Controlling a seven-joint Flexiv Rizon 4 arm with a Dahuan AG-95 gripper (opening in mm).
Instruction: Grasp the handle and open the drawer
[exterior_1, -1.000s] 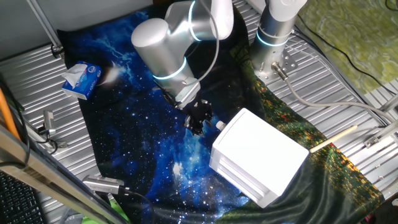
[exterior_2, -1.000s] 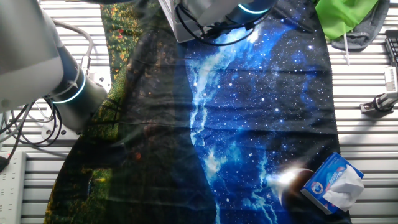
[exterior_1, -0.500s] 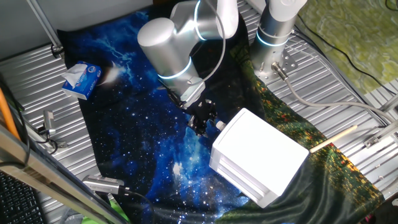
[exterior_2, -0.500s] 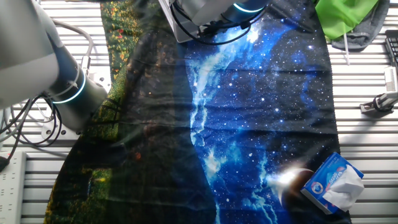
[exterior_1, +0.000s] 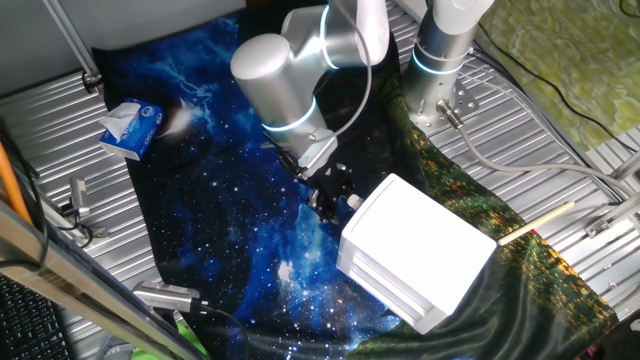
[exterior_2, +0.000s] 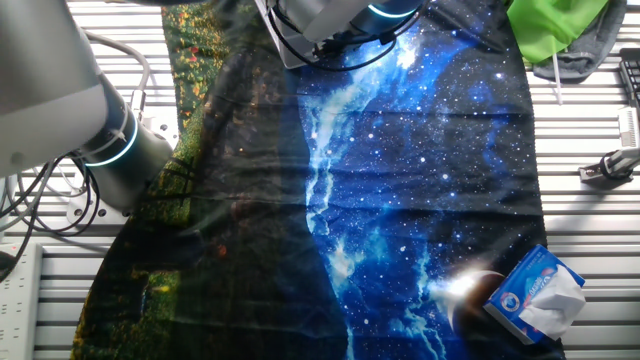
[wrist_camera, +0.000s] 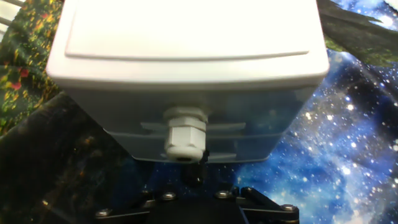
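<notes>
- My claw (exterior_1: 333, 196) sits just beside the knob (wrist_camera: 185, 135); its fingers are apart.
- I should centre on the knob, close firmly, then pull the drawer (wrist_camera: 186, 127) straight out.

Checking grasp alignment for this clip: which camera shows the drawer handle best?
The hand view: the handle sits large and centered, sticking out of the drawer front. In one fixed view it is only a small white nub beside the gripper. The other fixed view does not show it; the arm covers that area.
</notes>
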